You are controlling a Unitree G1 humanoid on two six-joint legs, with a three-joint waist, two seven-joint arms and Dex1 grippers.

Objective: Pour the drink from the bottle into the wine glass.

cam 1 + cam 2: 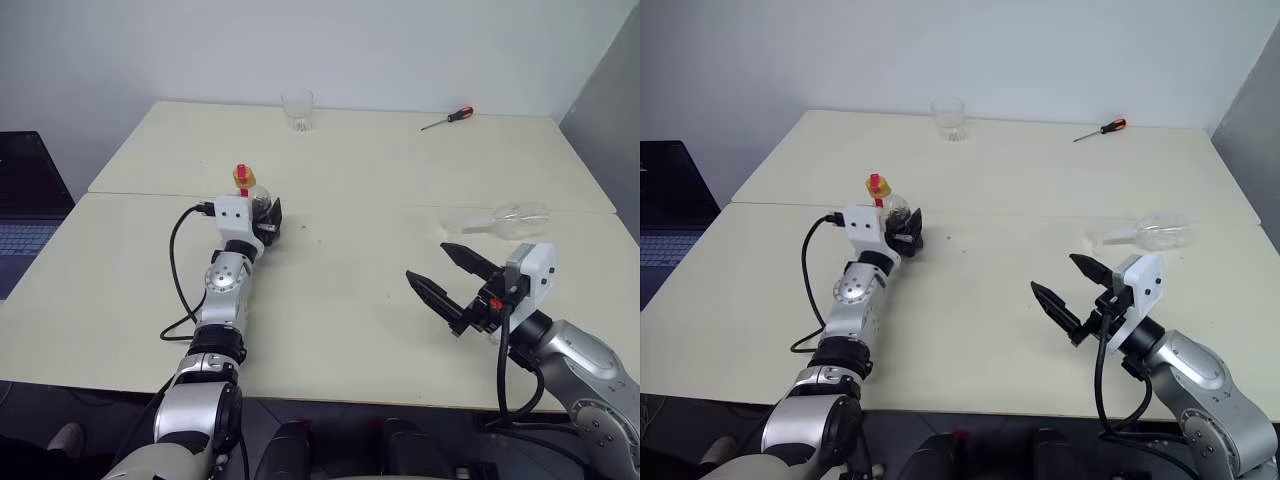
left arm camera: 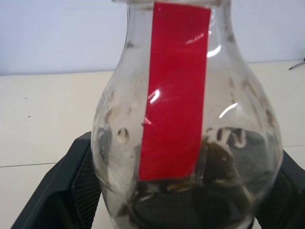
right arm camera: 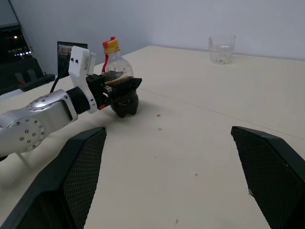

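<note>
Nearest to me, my right gripper [image 1: 437,272] hangs over the front of the table [image 1: 340,330] at about four o'clock, fingers spread wide with nothing between them. Just beyond it, at two o'clock, the wine glass [image 1: 510,219] lies on its side on the tabletop, stem pointing toward the centre and bowl toward the right edge. Over at ten o'clock, my left gripper [image 1: 270,222] has its fingers around the lower body of the bottle [image 3: 117,78]; whether they press it or only flank it I cannot tell for sure, but I read it as not yet a grasp. That bottle stands upright, yellow cap still on, with the drink [image 3: 120,81] sitting low in the bulb. Farther back at twelve o'clock stands a short tumbler [image 1: 297,109], and a screwdriver [image 1: 447,119] lies near the far right corner.

I judge the step in hand to be securing the bottle, with pouring not yet begun. Next, I think the glass must be stood upright with my right gripper and the cap dealt with before any tilt.
</note>
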